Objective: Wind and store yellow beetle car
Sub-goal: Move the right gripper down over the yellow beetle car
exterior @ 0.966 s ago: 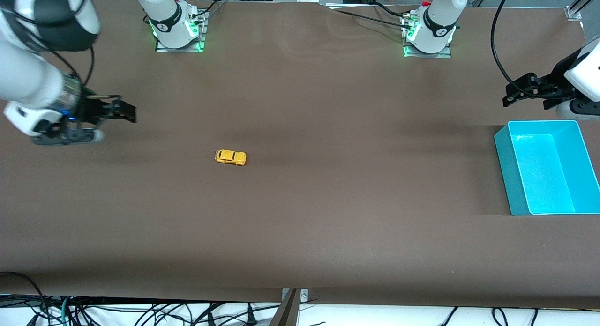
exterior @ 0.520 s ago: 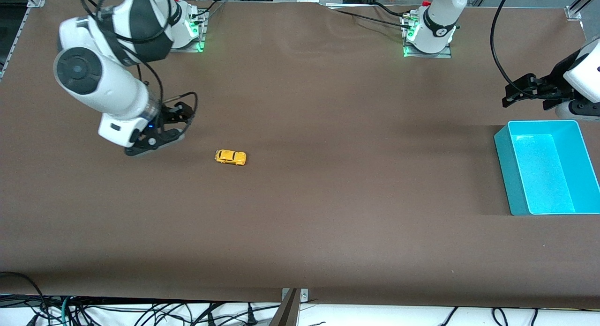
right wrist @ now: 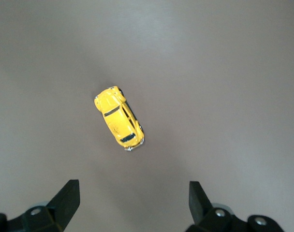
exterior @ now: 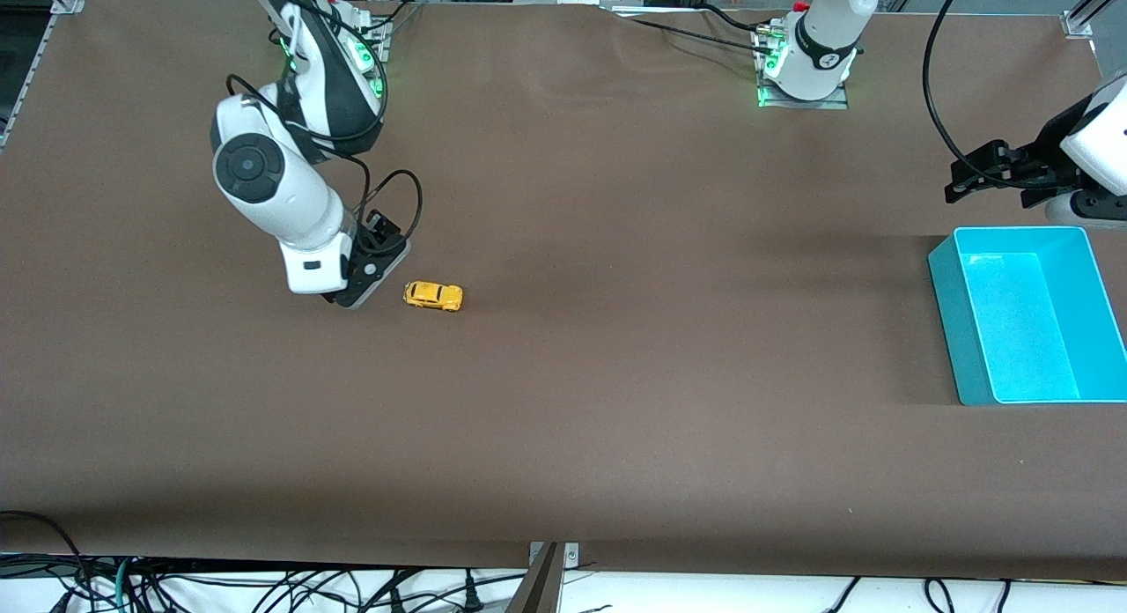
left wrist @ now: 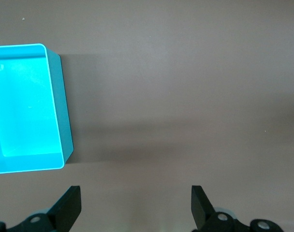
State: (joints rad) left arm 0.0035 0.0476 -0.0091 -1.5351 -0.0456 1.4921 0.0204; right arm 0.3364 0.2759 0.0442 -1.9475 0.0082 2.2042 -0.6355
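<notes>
1. Table (exterior: 616,375), covered in brown, carries every item we inspected.
2. We find the yellow beetle car (exterior: 432,295) standing on its wheels on the bare table, toward the right arm's end and well apart from the turquoise bin (exterior: 942,313). Nothing touches the car.
3. We note the right end effector (right wrist: 132,203) held above the table just beside the yellow beetle car, on the side toward the right arm's end. Its fingers (right wrist: 67,198) are spread wide and hold nothing. In the right wrist view the car (right wrist: 119,118) lies between the lines of the two fingers but clear of both, set at a slant to them.
4. We find the turquoise bin at the left arm's end of the table, far from the yellow beetle car. What we can see of its inside holds nothing.
5. We record the left end effector (left wrist: 136,210) waiting in the air beside the bin (left wrist: 60,121), over bare table. Its fingers (left wrist: 69,208) are likewise spread apart with nothing between them.
</notes>
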